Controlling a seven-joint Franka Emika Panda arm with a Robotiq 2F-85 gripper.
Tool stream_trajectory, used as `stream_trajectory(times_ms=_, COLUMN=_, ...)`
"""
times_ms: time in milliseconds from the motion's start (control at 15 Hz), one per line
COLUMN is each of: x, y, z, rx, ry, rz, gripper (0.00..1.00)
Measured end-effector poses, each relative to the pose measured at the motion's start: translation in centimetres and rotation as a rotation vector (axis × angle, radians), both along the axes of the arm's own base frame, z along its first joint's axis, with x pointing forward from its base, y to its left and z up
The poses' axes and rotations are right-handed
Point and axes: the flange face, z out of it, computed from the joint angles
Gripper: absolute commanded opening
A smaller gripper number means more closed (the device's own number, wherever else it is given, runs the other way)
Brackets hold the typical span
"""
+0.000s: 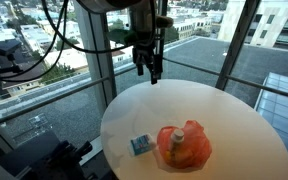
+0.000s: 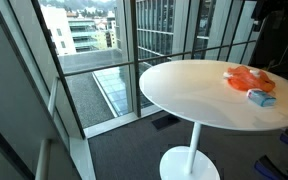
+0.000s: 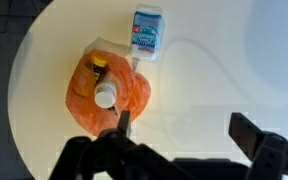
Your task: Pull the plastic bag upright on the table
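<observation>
Our gripper (image 3: 182, 125) hangs spread and empty; the bag (image 3: 109, 95) lies slumped on the table (image 3: 214, 70) beneath it, off to one side. Grabbing loose film, we risk dragging it instead of raising it.

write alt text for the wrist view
Looking down from the wrist, an orange plastic bag lies on the white round table, a blue packet beside it. The open gripper hangs above, dark along the bottom edge.

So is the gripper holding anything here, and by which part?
Nothing is held. The gripper hangs open above the table, clear of the bag.
</observation>
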Motion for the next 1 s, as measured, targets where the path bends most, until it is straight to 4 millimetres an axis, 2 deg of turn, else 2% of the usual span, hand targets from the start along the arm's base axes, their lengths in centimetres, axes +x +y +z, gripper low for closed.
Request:
stream_trajectory(times_ms=267, x=0.4, y=-0.3, z=0.4, rx=-0.002, ry=-0.015, rz=-0.021, gripper=1.00)
stream_trajectory(times_ms=533, x=2.3, y=-1.7, z=0.7, rx=0.004, ry=-0.033, rz=-0.052, gripper=1.00)
stream_trajectory(times_ms=733, x=4.3, y=-3.8, z=-0.1, rx=0.016, ry=-0.030, rz=-0.093, gripper=1.00)
stream_trajectory(times_ms=1000, x=7.1, y=-7.1, z=-2.4, rx=0.050, ry=-0.018, rz=-0.171, gripper=1.00)
